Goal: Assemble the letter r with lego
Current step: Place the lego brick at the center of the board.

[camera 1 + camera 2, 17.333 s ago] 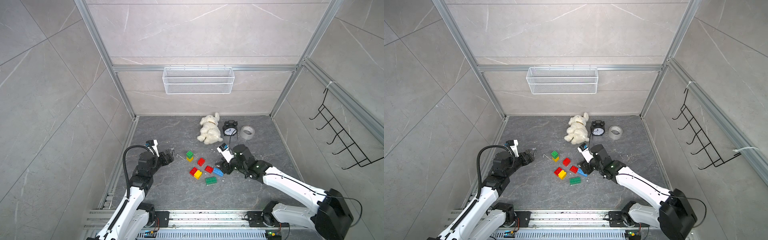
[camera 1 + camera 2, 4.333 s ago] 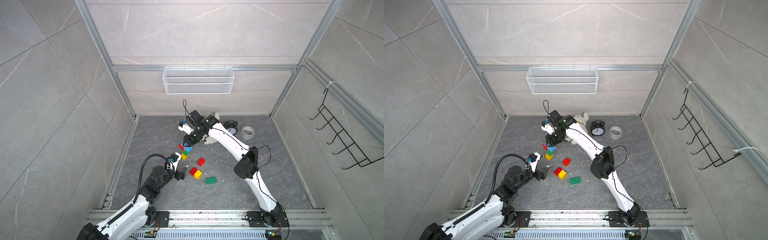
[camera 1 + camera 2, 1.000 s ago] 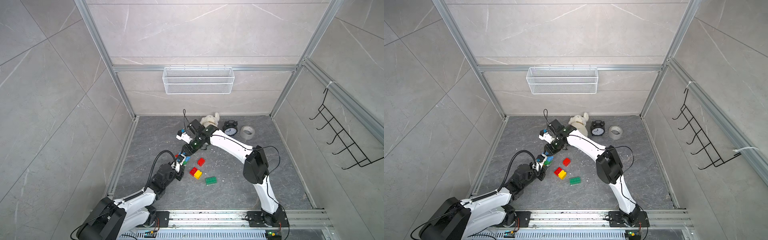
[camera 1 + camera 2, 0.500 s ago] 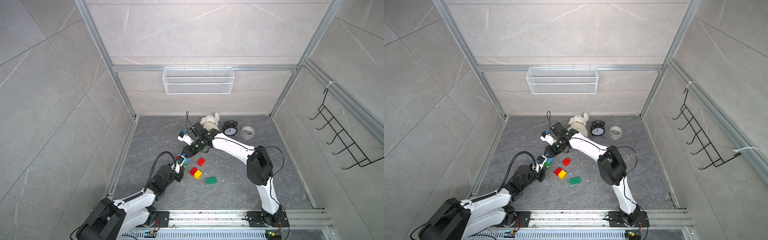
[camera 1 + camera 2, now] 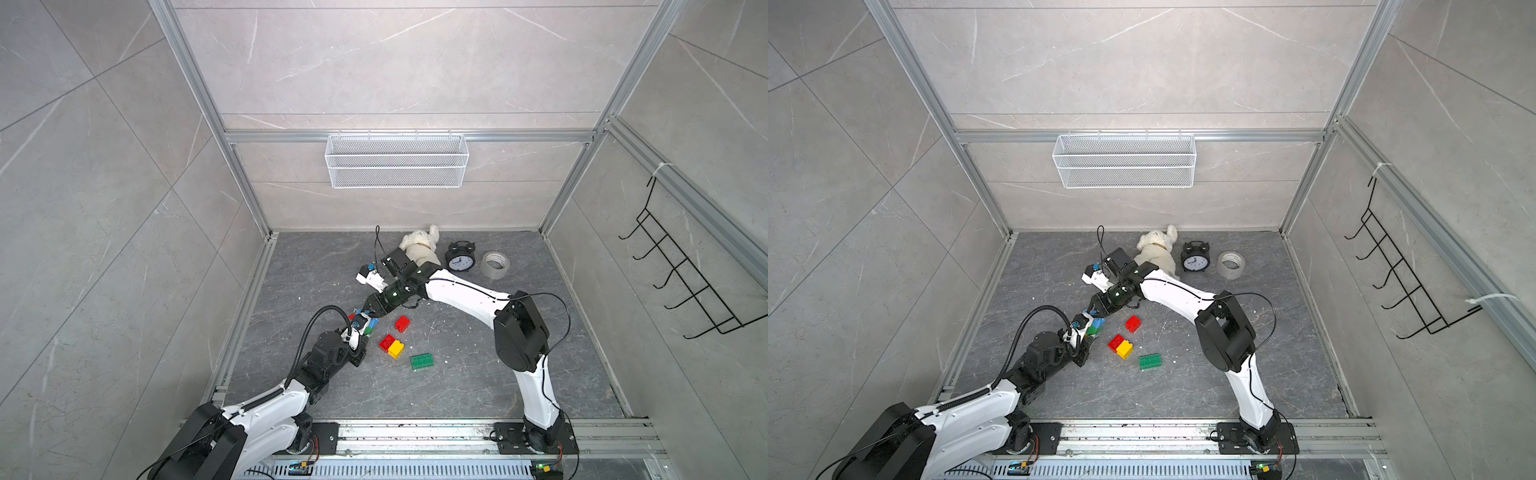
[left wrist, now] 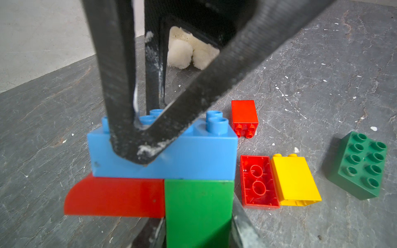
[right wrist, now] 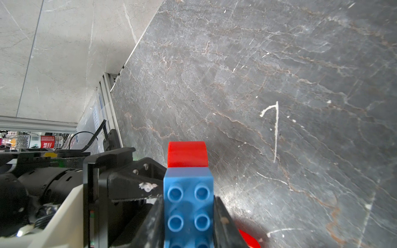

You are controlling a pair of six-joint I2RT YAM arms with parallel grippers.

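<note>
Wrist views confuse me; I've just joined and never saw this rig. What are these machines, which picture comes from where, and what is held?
Two robot arms with pincer grippers. The top views look down from overhead; each wrist view rides on one arm. The left gripper clamps a green brick; the right gripper clamps the blue brick atop both it and a red curved brick. Loose on the floor: a red brick, a red-and-yellow pair, a flat green brick. Behind: plush toy, clock, tape roll.
</note>
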